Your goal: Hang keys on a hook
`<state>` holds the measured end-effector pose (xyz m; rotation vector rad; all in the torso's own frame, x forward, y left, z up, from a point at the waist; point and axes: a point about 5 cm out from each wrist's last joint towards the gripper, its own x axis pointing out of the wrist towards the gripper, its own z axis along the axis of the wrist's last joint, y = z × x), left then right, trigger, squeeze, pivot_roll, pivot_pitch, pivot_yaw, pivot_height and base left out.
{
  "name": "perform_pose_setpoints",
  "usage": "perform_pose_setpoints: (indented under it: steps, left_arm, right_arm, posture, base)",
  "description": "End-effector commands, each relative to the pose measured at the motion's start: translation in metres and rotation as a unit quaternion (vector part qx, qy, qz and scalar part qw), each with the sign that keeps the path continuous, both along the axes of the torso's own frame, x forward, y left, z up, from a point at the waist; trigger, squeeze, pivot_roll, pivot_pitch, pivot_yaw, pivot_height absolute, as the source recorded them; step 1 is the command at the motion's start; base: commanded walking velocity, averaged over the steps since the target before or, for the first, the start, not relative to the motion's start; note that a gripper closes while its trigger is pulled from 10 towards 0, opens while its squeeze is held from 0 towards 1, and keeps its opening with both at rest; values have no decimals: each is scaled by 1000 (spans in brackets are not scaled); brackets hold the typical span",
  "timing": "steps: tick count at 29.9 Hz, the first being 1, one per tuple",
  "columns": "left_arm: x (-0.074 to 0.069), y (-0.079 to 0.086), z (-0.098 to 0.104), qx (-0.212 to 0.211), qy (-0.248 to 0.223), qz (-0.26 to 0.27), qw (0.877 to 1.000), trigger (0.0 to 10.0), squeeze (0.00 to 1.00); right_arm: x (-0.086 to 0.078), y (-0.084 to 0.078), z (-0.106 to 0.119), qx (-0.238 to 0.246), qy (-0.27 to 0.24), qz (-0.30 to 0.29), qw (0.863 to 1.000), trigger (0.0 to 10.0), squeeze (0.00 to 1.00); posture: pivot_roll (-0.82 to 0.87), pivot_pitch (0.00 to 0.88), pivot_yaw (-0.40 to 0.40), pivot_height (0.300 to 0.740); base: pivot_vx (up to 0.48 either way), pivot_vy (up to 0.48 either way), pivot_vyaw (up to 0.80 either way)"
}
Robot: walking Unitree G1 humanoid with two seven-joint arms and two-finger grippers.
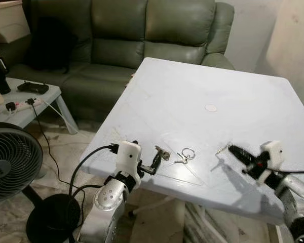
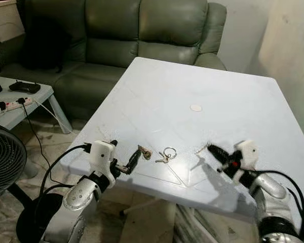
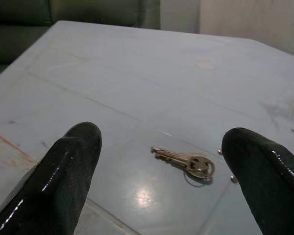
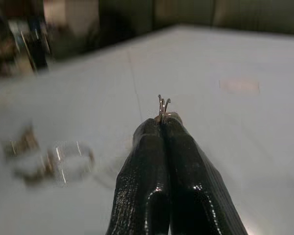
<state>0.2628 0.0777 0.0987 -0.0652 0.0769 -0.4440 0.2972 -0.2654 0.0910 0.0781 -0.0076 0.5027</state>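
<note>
my right gripper point(image 1: 230, 148) is clamped on the hook point(image 4: 162, 105), moving it, while my left gripper point(image 3: 157, 166), fingers apart, lines up on the keys point(image 3: 183, 160).

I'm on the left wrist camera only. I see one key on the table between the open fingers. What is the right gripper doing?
Observer: The right gripper is shut on a small metal hook, over the near part of the white table.
Operator: Is there more than the one key?
Observer: Yes. A key ring with small keys lies between the two grippers, just beyond the brass key that you see.
Operator: How near is my gripper to that key?
Observer: From the head, the left gripper has its tips right next to the brass key, by the table's near edge. They do not touch.
</note>
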Motion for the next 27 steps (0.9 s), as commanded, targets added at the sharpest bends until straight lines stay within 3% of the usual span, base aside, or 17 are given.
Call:
perform_pose_setpoints:
  steps: [1,9,13,18,19,27]
  left_arm:
    - [4,5,2,-1,-2,15,1000,10000,0]
    - [16,22,9,5,-25,57,998,10000,0]
    - [30,42,21,8,-55,96,994,10000,0]
    - [41,63,32,-3,-81,142,987,10000,0]
    - [42,67,35,-9,-89,148,985,10000,0]
    - [53,86,34,-30,-82,185,979,10000,0]
  right_arm:
    - [5,9,10,18,-42,-19,999,10000,0]
    - [7,31,17,60,-93,-84,990,10000,0]
    - [7,47,26,71,-104,-124,984,10000,0]
    - [4,64,37,61,-125,-151,979,10000,0]
    - [3,67,37,40,-125,-165,978,10000,0]
    - [-2,93,28,-22,-86,-186,979,10000,0]
  posture:
    - [18,0,-31,740]
    - [28,0,-38,740]
    - [29,0,-38,740]
    - [31,0,-39,740]
    - [32,0,-40,740]
    - [35,0,-40,740]
  base:
    - [0,0,0]
    - [0,0,0]
    - [0,0,0]
    - [0,0,0]
    - [0,0,0]
    - [0,0,0]
